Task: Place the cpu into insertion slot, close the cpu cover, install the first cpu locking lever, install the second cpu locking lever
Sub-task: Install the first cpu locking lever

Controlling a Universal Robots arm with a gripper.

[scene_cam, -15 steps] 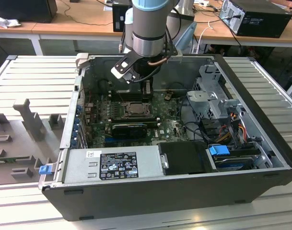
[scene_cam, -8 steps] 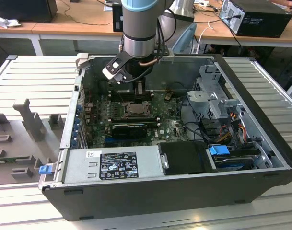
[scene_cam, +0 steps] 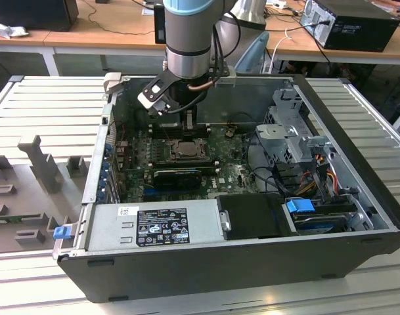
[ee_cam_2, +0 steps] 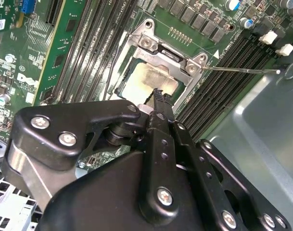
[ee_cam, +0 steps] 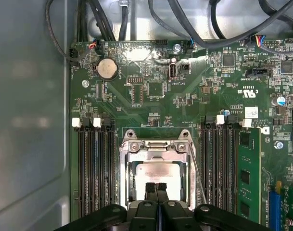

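CPU (ee_cam: pixel 158 171) sits straight below the gripper (ee_cam: pixel 156 186), whose two fingers are pressed together with nothing between them, their tips over the near edge of the chip's pale metal face and apparently just touching it. Being square, the chip offers no long axis. It lies in the insertion slot (ee_cam: pixel 133 180), framed by the cpu cover (ee_cam: pixel 156 145), which looks folded down. Beside the cover, a thin wire lever (ee_cam: pixel 197 173) seems unlatched. Farther off, the green board (ee_cam: pixel 151 91) extends.
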